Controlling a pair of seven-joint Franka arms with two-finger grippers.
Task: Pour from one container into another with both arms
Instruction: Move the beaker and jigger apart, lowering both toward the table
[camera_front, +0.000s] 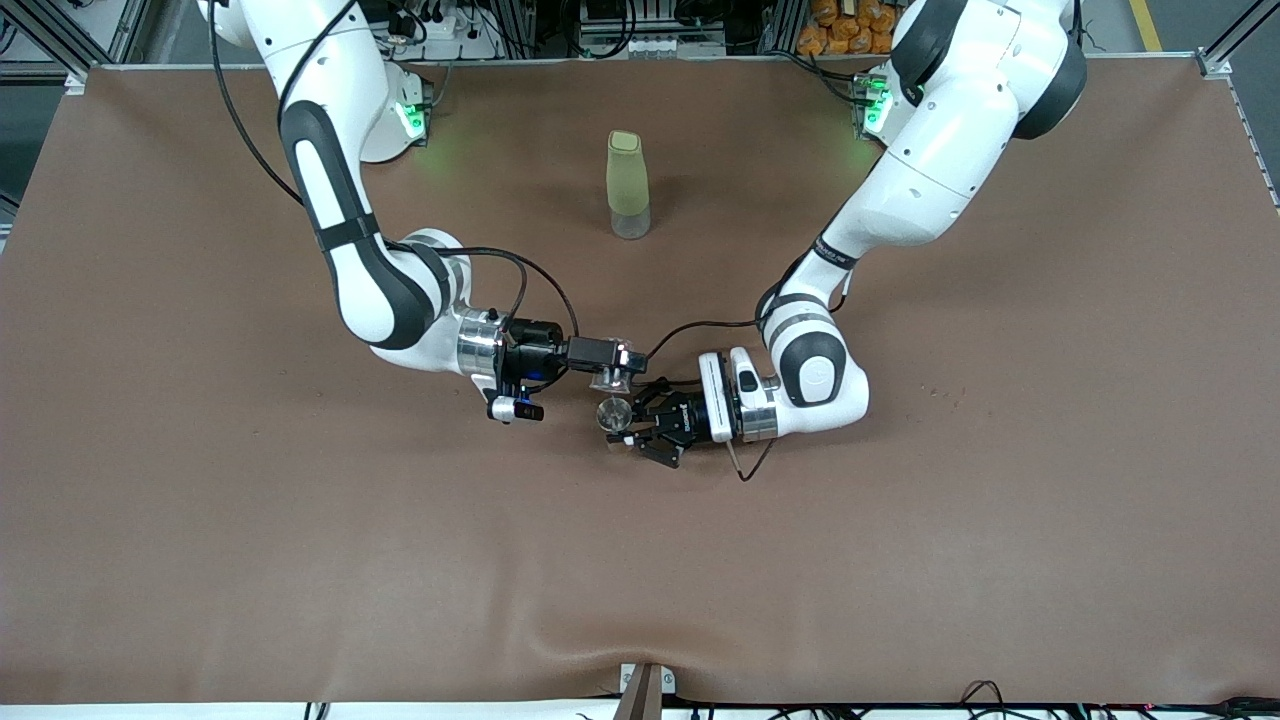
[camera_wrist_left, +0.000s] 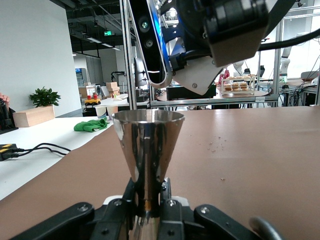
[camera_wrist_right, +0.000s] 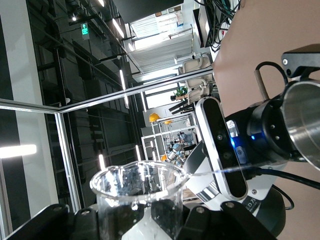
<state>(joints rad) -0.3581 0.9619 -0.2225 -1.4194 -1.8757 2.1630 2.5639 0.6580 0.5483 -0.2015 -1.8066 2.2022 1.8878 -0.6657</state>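
Observation:
At the table's middle, my right gripper (camera_front: 617, 371) is shut on a clear glass beaker (camera_front: 610, 379), which is tipped on its side. Its mouth hangs just above a shiny metal cone cup (camera_front: 613, 413). My left gripper (camera_front: 628, 428) is shut on that cup low on its narrow stem. In the left wrist view the cup (camera_wrist_left: 147, 145) stands upright in the left gripper (camera_wrist_left: 148, 195), with the right arm's wrist above it. The right wrist view shows the beaker (camera_wrist_right: 136, 192) in the right gripper (camera_wrist_right: 137, 220) and the metal cup (camera_wrist_right: 306, 122) close by.
A tall pale green bottle (camera_front: 628, 185) with a clear base stands upright, farther from the front camera than the grippers. The brown table mat (camera_front: 300, 560) has a fold near its front edge, and small crumbs (camera_wrist_left: 217, 145) lie on it.

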